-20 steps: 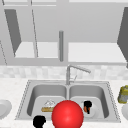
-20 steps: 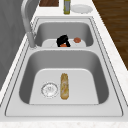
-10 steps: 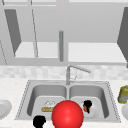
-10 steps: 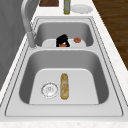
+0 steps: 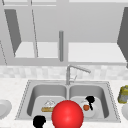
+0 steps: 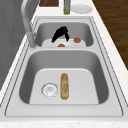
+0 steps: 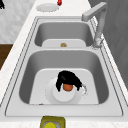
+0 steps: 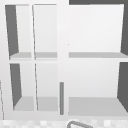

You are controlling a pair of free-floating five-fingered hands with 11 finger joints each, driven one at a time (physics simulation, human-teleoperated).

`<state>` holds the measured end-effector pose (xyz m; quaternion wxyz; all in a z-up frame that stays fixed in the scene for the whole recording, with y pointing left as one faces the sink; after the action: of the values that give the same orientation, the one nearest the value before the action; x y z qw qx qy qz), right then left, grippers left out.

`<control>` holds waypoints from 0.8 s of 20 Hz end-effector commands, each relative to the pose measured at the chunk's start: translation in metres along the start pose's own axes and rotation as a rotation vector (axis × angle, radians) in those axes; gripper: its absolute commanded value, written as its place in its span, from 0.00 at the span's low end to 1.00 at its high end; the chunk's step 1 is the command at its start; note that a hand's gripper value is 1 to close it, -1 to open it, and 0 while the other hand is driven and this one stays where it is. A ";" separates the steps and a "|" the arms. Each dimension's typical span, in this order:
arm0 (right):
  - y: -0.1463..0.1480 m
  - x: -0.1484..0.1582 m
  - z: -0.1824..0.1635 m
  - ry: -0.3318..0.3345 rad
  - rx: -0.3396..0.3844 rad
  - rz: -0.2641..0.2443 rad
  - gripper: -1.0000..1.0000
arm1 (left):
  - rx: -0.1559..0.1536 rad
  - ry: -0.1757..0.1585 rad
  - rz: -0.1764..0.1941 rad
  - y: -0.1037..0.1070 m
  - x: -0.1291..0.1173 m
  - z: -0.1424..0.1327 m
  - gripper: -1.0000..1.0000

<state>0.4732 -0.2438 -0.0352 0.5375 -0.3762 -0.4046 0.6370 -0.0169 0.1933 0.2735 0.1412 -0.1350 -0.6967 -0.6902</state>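
The right hand has moved in the last second: it has lifted away from the orange ball (image 5: 86,107) on the plate (image 5: 93,113).

Two hands, left (image 5: 39,121) and right (image 5: 90,100), two sink basins (image 6: 65,82), one faucet (image 5: 72,71), one baguette (image 6: 64,86).

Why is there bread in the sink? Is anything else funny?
Yes, a bread roll lies on the left basin floor beside the drain, an odd place for food. The right hand reaches over a white plate holding a small orange food.
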 end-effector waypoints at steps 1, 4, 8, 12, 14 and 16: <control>-0.025 -0.015 0.014 0.024 -0.003 -0.012 0.00 | 0.000 0.000 0.000 0.000 0.000 0.000 0.50; -0.044 -0.024 0.025 0.027 -0.012 -0.007 0.00 | 0.000 0.000 0.000 0.000 0.000 0.000 0.50; -0.069 -0.044 0.039 0.023 -0.007 -0.007 0.00 | 0.000 0.000 0.000 0.000 0.000 0.000 0.50; -0.092 -0.064 0.051 0.011 0.001 -0.013 0.00 | 0.000 0.000 0.000 0.000 0.000 0.000 0.50; -0.104 -0.073 0.057 0.006 0.001 -0.010 0.00 | 0.000 0.000 0.000 0.000 0.000 0.000 0.50; -0.117 -0.084 0.064 0.005 0.002 -0.010 0.00 | 0.000 0.000 0.000 0.000 0.000 0.000 0.50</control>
<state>0.4705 -0.3085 0.0811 0.5366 -0.3750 -0.4041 0.6388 -0.0169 0.1933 0.2735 0.1412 -0.1350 -0.6967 -0.6902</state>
